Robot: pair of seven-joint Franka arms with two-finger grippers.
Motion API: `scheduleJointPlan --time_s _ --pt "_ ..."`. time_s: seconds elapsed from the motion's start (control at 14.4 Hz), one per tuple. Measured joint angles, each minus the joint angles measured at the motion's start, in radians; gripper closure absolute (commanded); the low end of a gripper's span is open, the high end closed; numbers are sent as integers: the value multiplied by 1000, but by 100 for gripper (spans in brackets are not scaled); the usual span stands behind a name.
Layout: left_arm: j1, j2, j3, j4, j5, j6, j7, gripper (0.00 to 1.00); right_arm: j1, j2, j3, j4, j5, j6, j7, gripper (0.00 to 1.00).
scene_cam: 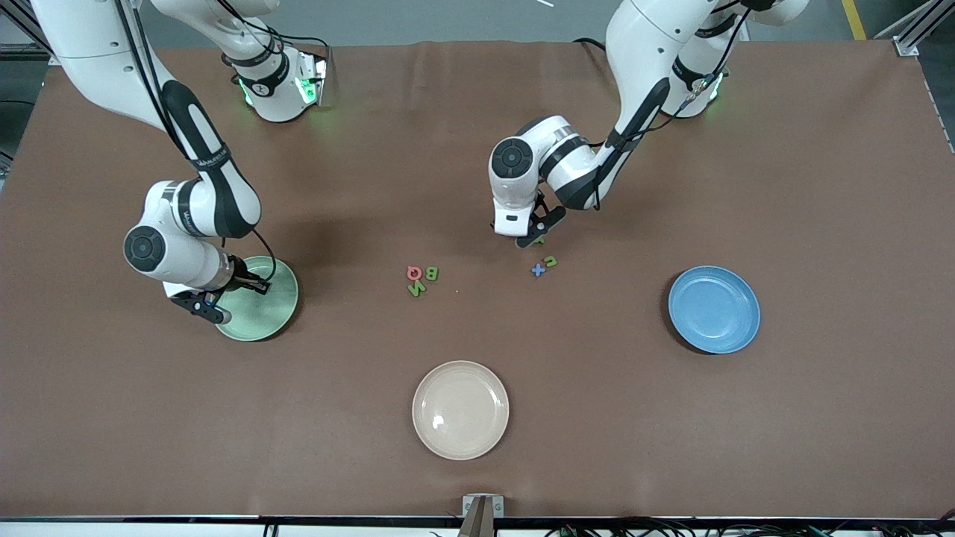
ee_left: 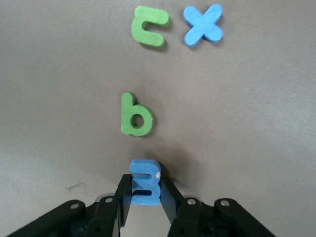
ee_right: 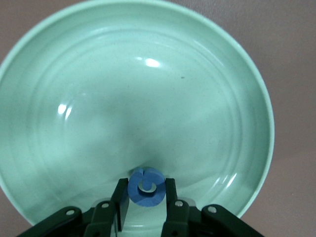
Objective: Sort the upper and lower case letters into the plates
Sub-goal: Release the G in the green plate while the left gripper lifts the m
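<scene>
The left gripper (ee_left: 146, 190), low in the middle of the left wrist view and just above centre in the front view, is pinching a blue letter (ee_left: 145, 181) between its closed fingers down at the brown table (scene_cam: 821, 186). Just past it a green lowercase b (ee_left: 136, 116) is lying flat, and near the top of that view a green n (ee_left: 149, 25) and a blue x (ee_left: 203, 24) are sitting side by side, close but apart. The right gripper (ee_right: 146, 193), at the bottom centre of the right wrist view, is clamping a round blue letter (ee_right: 145, 186) over the mint green plate (ee_right: 207, 98), which is filling nearly that whole view and is sitting at the middle left of the front view. A cluster of a red Q (scene_cam: 414, 273), a green B (scene_cam: 431, 274) and a green N (scene_cam: 416, 289) is lying around the front view's centre. The blue plate (scene_cam: 714, 309) is resting at the middle right of the front view, and a cream-beige plate (scene_cam: 460, 409) at the lower centre.
</scene>
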Motion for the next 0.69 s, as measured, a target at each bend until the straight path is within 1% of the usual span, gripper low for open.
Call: scheduleJointPlan --time_s 0.07,0.14,0.21,0.28,0.35,0.42,0.62,0.69 --pt "0 -6 0 3 0 4 -6 100 0 0 1 -3 0 -1 0 93" --pt "1 -19 0 5 0 6 -15 100 0 0 2 -5 0 -4 0 90" --pt "4 -36 0 7 0 7 -19 100 0 0 2 -5 0 -13 0 76" --pt "8 -60 1 9 0 6 -19 100 0 0 3 -5 0 -24 0 41" --pt "11 -86 1 8 0 5 -19 100 0 -1 4 -5 0 -33 0 3" --pt "12 -111 1 7 0 3 -15 100 0 -2 4 -5 0 -38 -1 0" --pt "14 -180 2 -9 6 -29 64 100 1 -17 5 10 0 -50 -1 0" --pt "21 -202 3 -21 8 -38 110 100 2 -24 6 30 0 -78 -1 0"
